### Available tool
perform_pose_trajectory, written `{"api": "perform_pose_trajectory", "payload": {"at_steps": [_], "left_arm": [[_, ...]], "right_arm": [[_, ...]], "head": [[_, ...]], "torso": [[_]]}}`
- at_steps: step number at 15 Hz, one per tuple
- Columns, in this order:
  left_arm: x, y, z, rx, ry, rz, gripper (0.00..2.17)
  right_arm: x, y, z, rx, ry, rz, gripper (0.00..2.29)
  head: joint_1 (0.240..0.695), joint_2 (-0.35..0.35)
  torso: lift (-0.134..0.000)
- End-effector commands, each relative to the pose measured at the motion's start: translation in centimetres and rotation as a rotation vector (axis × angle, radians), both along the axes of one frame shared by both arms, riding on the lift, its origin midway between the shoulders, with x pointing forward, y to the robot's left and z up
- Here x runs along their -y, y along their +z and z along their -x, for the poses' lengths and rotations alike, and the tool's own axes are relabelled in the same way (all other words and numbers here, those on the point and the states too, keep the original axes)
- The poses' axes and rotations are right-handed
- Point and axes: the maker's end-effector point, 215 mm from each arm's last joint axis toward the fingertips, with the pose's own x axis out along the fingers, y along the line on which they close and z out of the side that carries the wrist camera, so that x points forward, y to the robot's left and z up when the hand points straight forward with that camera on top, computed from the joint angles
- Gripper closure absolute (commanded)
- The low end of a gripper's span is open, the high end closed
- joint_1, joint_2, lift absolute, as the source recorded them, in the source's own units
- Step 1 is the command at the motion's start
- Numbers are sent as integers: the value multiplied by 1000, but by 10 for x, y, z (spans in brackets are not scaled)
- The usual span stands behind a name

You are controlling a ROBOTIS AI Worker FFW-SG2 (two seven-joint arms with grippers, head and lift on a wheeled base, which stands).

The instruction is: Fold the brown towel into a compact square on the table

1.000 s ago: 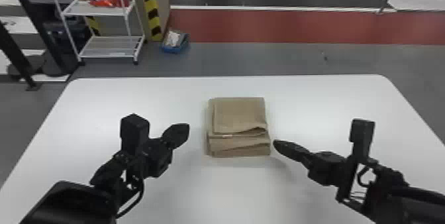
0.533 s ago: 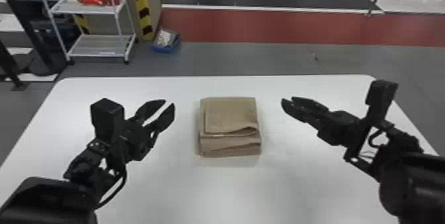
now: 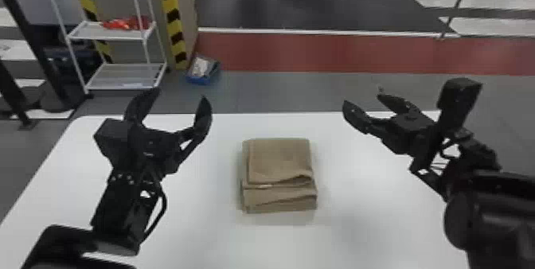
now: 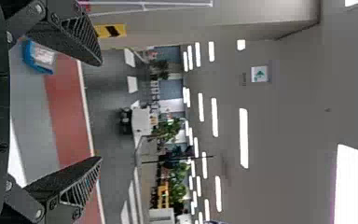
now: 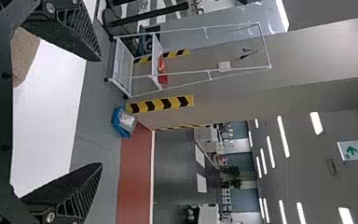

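Operator: How far along is the fold?

Guide: Nearly done, I'd judge. Your brown towel (image 3: 280, 162) lies in the middle of the desk (image 3: 207, 232), folded into a stacked, roughly square bundle. You can see several layers along the edge nearest the robot.

Operator: Anything left to tidy?

Guide: Little, if anything. The top layer ripples at its near right corner, and a lower layer peeks out along the left side. You could press or square those up, but the compact shape looks good enough to leave. I can't tell how flat the far side is.

Operator: And the grippers?

Guide: Your left gripper (image 3: 179, 96) is spread wide with nothing between its fingers, to the left of the towel and well apart from it. Your right gripper (image 3: 363, 98) is also parted and empty, off on the other side.

Operator: How are the arms posed?

Guide: Your left arm (image 3: 123, 208) comes in from the bottom edge, its fingers aimed outward past the desk. Your right arm (image 3: 489, 208) enters from the right, angled forward and inward. Neither gripper points down at the cloth, so your next move is probably just to park them.
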Motion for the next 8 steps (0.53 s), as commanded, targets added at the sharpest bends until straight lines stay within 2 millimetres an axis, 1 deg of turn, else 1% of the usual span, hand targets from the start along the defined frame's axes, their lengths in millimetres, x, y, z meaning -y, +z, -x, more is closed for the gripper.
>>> {"api": "perform_pose_trajectory", "payload": {"at_steps": [1,2,3,5,7,8], "left_arm": [[9,-1,-1,24,-10,-18,26],[5,-5,-4,16,2,-19,26],[0,-4,-9,30,20,-17,26],[-10,-12,-22,27,36,-24,26],[-20,-16,-25,39,49,-29,26],[-25,-17,-27,38,56,-45,26]], "right_arm": [[-20,2,2,59,11,19,46],[-21,5,2,90,2,28,46],[-24,6,5,127,-10,36,46],[-21,-3,8,127,-16,32,39],[-10,-14,14,106,-34,25,39],[1,-20,15,86,-51,17,39]], "head": [[602,-36],[594,-33],[594,-33],[595,-20],[597,-11],[600,-8]], "torso": [[-124],[-124],[-124],[-124],[-124],[-124]]}}
